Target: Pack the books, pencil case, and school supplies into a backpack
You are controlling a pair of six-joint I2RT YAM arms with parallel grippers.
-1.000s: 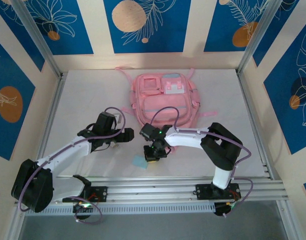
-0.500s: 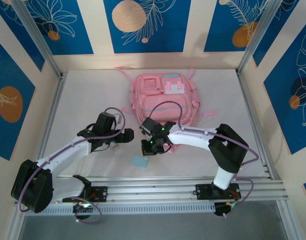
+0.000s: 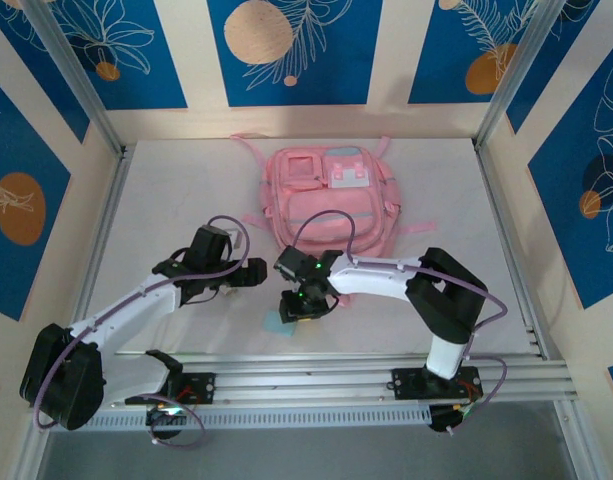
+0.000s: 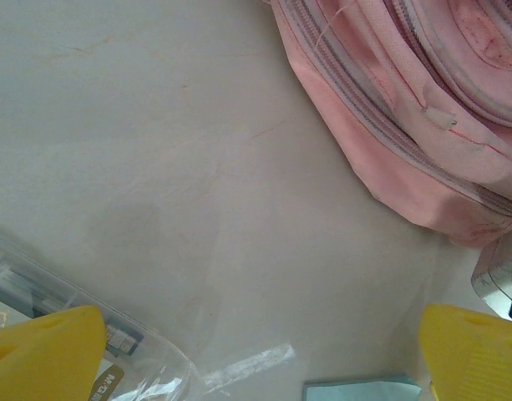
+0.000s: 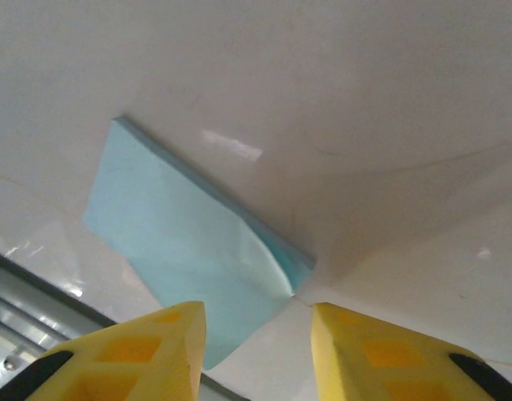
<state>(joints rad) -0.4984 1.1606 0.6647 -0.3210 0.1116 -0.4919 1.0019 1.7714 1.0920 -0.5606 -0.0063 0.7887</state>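
White tabletop [image 3: 166, 200]: at its near edge the light-blue pad [image 5: 189, 242] lies flat, the right gripper [image 5: 254, 334] over one corner, jaws parted. Leftward the left gripper [image 4: 260, 351], spread wide, sits beside the clear bag [image 4: 63, 292]. Farther back lies the pink backpack [image 3: 331, 200].

Only a fragment of white lettering, apparently "MG", can be read, printed on a brown label [image 4: 108, 382] inside the clear plastic bag [image 4: 63, 288].

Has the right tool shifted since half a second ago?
Yes. The right tool has drawn away from the backpack toward the near rail, and now overlaps the blue pad at its edge.
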